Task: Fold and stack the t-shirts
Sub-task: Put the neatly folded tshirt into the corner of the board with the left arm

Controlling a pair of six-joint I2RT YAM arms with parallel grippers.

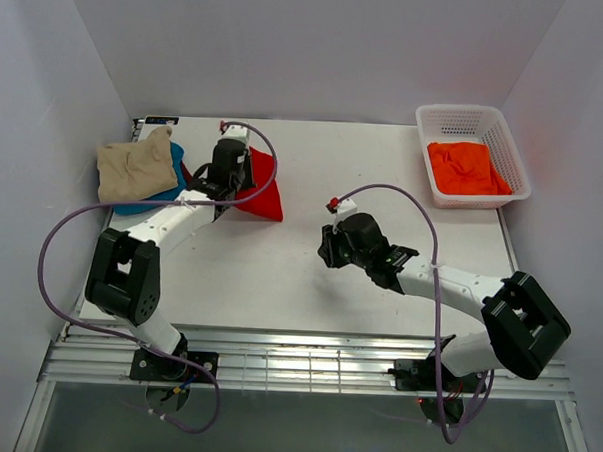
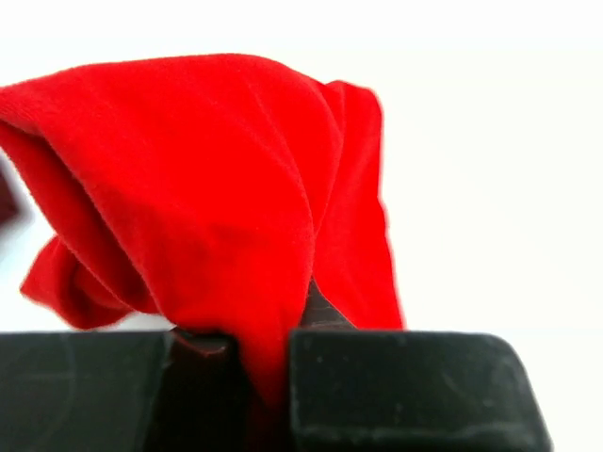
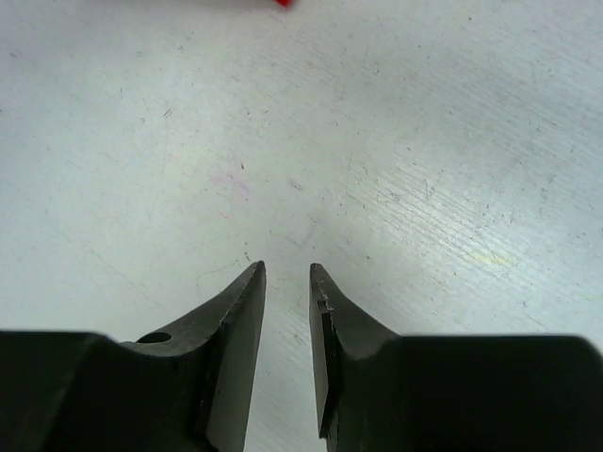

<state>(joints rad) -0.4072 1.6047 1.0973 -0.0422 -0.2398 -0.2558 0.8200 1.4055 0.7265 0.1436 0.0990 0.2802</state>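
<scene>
Left claw pinches the bright red t-shirt in the upper left of the frame
The white table carries a lattice basket at upper right with an orange t-shirt inside; a tan t-shirt lies on a teal blue t-shirt at far left, the red one bunched just right of them. The left gripper is clamped on a red fold; the right gripper hangs over bare table at centre, jaws narrowly apart, empty

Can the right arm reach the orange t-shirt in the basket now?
Probably yes: the right claw is empty, the orange t-shirt lies uncovered in the open-topped basket, and nothing stands between them.
</scene>
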